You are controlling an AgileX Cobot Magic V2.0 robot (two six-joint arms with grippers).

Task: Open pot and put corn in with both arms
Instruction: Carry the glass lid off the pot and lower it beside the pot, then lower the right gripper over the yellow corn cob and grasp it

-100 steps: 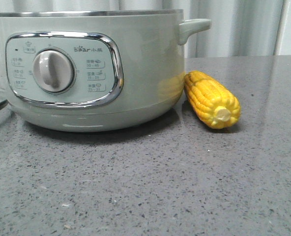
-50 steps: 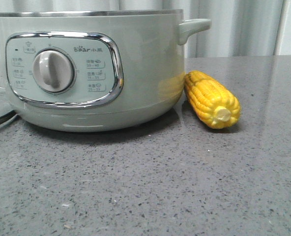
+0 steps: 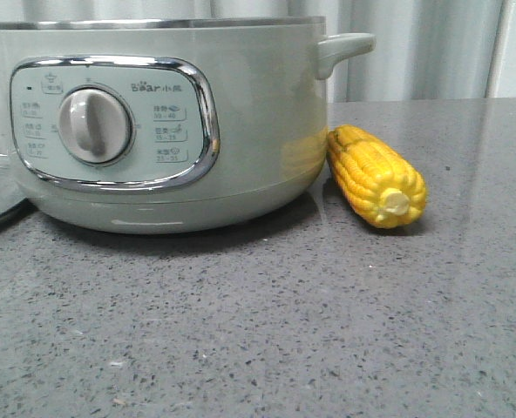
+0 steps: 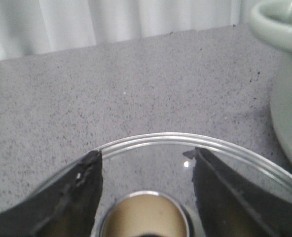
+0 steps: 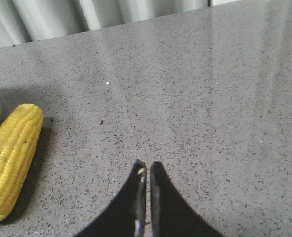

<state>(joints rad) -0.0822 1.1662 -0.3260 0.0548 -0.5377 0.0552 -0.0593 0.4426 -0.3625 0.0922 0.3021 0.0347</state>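
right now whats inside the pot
Cannot tell: the front view sees only the pot's outer wall and steel rim, not its interior. The corn lies outside beside it, and the left gripper straddles a glass lid's knob.

1. My left gripper (image 4: pixel 146 182) has two matte black, angular fingers (image 4: pixel 72 197) that broaden from blunt tips toward my wrist.
2. Their inner edges look rough and scuffed, with small pale specks near one tip.
3. My right gripper (image 5: pixel 147 170) has two smooth black fingers (image 5: pixel 163 207) tapering to narrow, pointed tips.
4. A small pale nick marks one right tip, and a faint bluish glint sits lower along its inner edge.
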